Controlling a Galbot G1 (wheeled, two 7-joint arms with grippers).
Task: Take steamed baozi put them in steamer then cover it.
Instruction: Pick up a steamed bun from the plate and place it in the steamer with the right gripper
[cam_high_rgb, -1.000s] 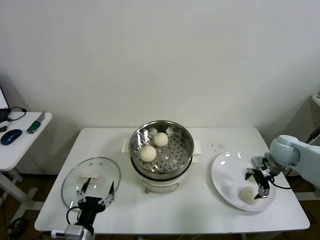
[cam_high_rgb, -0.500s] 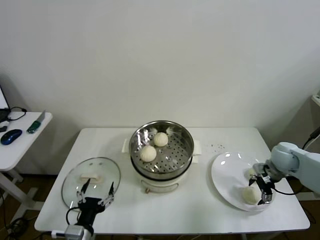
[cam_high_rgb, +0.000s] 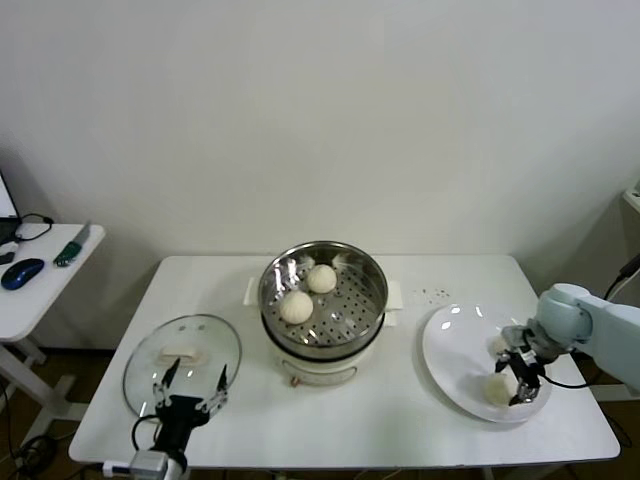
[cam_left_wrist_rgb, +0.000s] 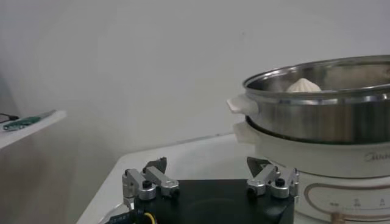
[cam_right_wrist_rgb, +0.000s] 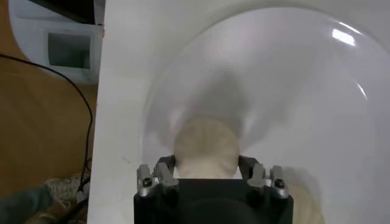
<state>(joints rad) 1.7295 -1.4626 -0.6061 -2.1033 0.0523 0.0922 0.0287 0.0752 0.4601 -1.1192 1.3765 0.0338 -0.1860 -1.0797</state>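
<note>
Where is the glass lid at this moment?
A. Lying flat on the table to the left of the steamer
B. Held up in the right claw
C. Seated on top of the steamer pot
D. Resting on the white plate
A: in the head view the cover lies flat on the table, left of the open steamer, with the left claw just in front of it.
</note>
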